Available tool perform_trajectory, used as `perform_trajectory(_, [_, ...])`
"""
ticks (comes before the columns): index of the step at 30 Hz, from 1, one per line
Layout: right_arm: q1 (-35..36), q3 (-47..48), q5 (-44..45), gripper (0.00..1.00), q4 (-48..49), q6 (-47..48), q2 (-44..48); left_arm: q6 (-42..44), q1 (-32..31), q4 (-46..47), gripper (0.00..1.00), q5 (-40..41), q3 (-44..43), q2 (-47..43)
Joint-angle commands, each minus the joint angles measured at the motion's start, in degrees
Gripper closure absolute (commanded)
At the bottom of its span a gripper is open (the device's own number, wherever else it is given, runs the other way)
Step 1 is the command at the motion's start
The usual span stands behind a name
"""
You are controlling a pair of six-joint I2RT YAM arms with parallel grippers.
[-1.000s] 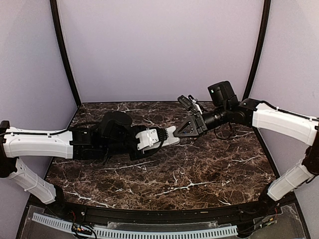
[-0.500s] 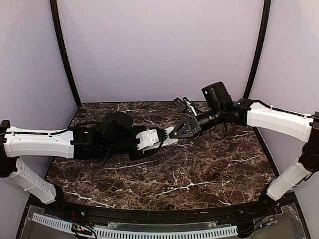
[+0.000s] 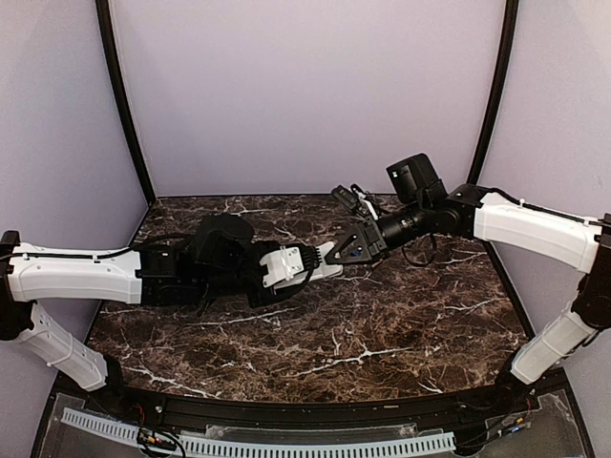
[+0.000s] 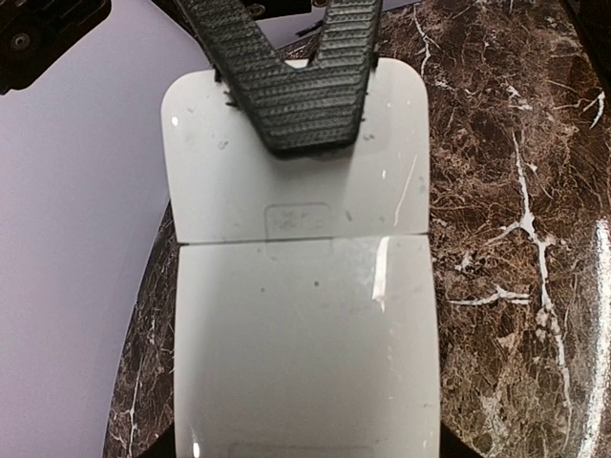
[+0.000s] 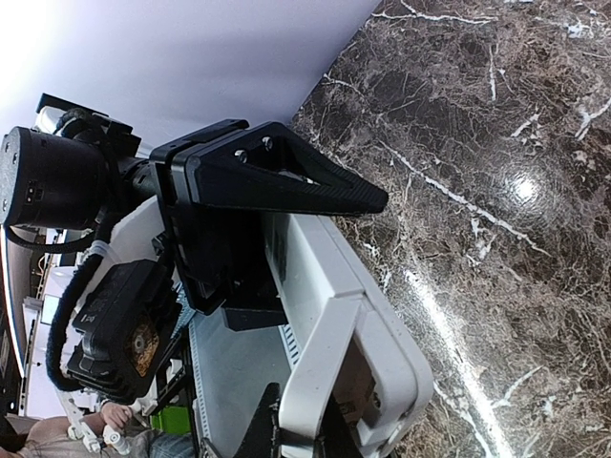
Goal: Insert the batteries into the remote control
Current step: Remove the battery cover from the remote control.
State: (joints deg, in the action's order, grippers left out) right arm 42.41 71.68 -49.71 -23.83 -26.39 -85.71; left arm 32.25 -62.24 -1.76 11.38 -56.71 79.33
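My left gripper (image 3: pixel 310 262) is shut on the white remote control (image 3: pixel 327 266) and holds it flat above the table. In the left wrist view the remote (image 4: pixel 305 334) fills the middle, with a seam across it and its cover plate (image 4: pixel 239 191) at the far end. My right gripper (image 3: pixel 336 254) is nearly shut, its jaws closed on that far end. One ribbed black finger (image 4: pixel 305 91) lies over the cover. In the right wrist view the remote (image 5: pixel 325 267) shows end-on, the cover (image 5: pixel 320 372) stands ajar and a dark opening (image 5: pixel 358 386) shows. No batteries are in view.
The dark marble table (image 3: pixel 382 324) spreads below both arms, with purple walls behind. Black cables (image 3: pixel 420 256) trail from the right wrist. A white slotted strip (image 3: pixel 286 447) runs along the near edge.
My right gripper has moved left and slightly down to the remote's far end, and its jaws have closed on it. The left arm and the remote have stayed still.
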Motion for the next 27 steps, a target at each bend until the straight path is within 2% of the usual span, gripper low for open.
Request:
perform_trajectory(1, [-0.96, 1.36, 0.49, 1.0, -0.96, 0.97, 1.32, -0.95, 0.31, 1.05, 1.0, -0.5, 1.06, -0.77])
perform_trajectory(27, [-5.59, 0.68, 0.23, 1.0, -6.39, 5.3, 3.62, -1.95, 2.03, 1.36, 1.0, -0.54, 3.26, 1.03])
